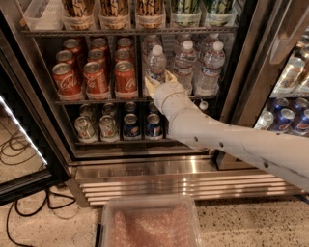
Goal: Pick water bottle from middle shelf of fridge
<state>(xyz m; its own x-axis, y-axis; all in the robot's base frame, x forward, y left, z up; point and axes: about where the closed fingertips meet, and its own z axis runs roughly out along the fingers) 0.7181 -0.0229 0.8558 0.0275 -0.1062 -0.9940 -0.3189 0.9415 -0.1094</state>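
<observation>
The robot's white arm reaches from the lower right of the frame up into the open fridge. Its gripper sits at the centre of the picture, at the front of the middle shelf. The pale fingers stand on either side of the water bottle, pressed against its lower body in a clamp. The bottle stands upright with its white cap on top, at the front edge of the shelf and just right of the rows of red Coca-Cola cans. More clear bottles stand to its right and behind it.

On the rack below, left of centre, stand green cans and blue cans. The rack along the top of the frame holds tall patterned cans. At the right edge, a neighbouring section shows further blue cans. A clear plastic bin with pinkish contents sits on the speckled floor at bottom centre, in front of the fridge's ribbed steel base. Dark cables trail across the floor at lower left.
</observation>
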